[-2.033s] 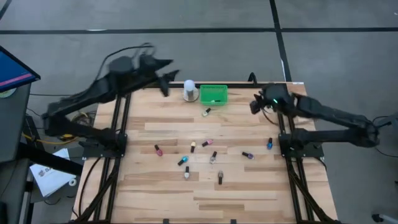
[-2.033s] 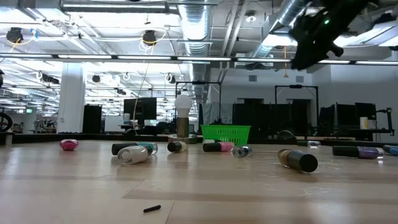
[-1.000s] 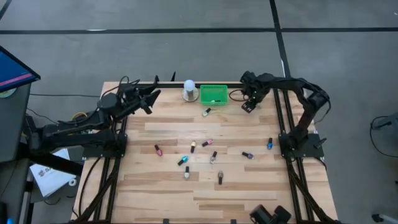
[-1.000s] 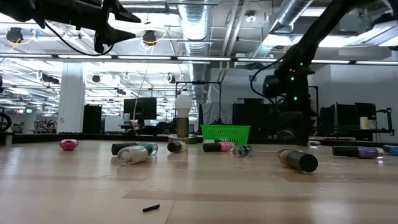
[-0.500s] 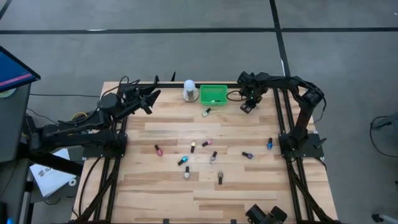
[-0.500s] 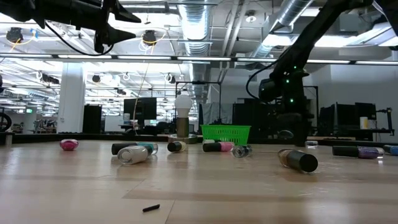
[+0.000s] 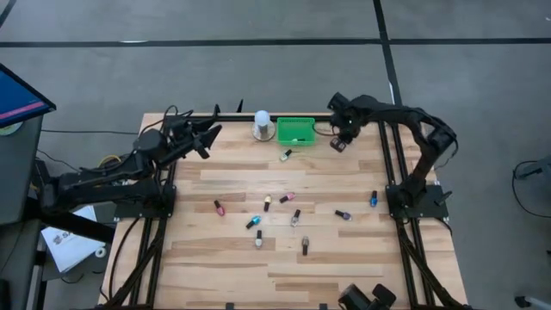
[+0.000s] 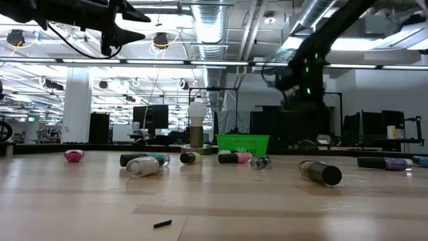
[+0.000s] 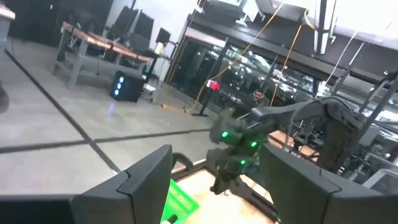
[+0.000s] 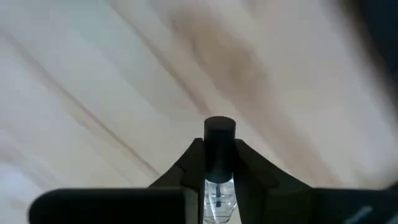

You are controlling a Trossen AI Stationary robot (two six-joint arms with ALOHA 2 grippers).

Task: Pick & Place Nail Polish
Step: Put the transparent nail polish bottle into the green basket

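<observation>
Nail polish bottle (image 10: 218, 180), clear body, dark cap, clamped between right gripper (image 7: 339, 143) fingers, raised above counter (image 7: 344, 258) far edge. Green tray (image 7: 295, 131) just beside gripper. Other bottles (image 7: 287, 199) lie scattered mid-counter, well apart. Left gripper (image 7: 203, 142) hovers over far left corner, fingers parted, empty.

A small green tray (image 7: 296, 131) sits at the far edge of the wooden table (image 7: 224, 267), with a white dome-topped object (image 7: 263, 126) on a round base just beside it. Well apart from the tray, off the table's corner, papers (image 7: 71, 243) lie on the grey floor.
</observation>
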